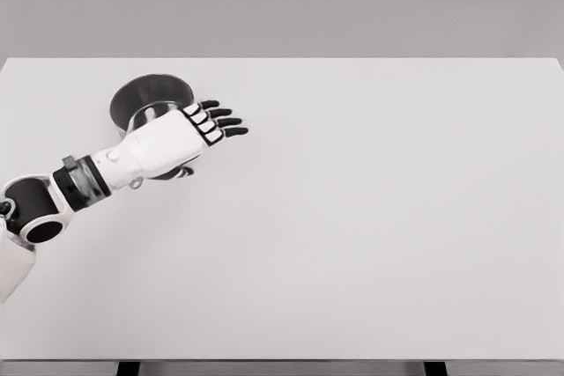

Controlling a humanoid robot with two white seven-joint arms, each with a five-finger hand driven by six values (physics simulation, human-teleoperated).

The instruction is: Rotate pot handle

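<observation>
A shiny steel pot [145,100] stands on the white table [370,217] at the back left. My left hand [189,134] reaches in from the lower left and lies over the pot's near right side, fingers [225,121] stretched out straight and holding nothing. The thumb [176,173] points down below the palm. A small metal piece [135,184], possibly the end of the pot's handle, peeks out under the wrist; the rest of the handle is hidden by the hand. No right arm shows.
The table's far edge runs just behind the pot. Dark table legs [129,368] show under the front edge.
</observation>
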